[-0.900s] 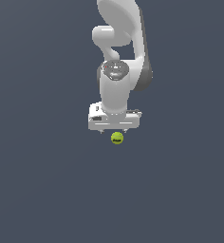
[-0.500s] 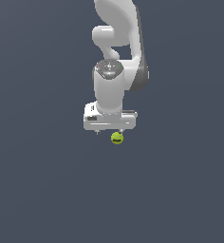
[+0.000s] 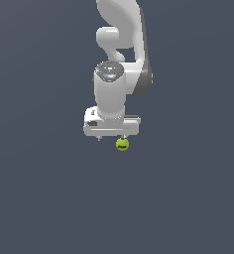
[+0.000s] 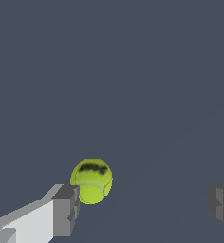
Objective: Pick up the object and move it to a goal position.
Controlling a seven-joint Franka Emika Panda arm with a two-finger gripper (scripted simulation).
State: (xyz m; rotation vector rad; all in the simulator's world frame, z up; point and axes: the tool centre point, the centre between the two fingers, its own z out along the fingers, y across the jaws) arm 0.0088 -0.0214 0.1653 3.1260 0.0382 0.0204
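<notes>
Plain dark grey-blue floor, my white arm poised over it.
White two-fingered gripper spread wide; small yellow-green ball beside one finger, ungrasped. Pickup and carry remain.

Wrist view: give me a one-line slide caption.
Open gripper over a plain grey surface, the yellow-green ball sitting close beside one fingertip.

Yellow-green ball just under white pincer (dark-marked).
</notes>
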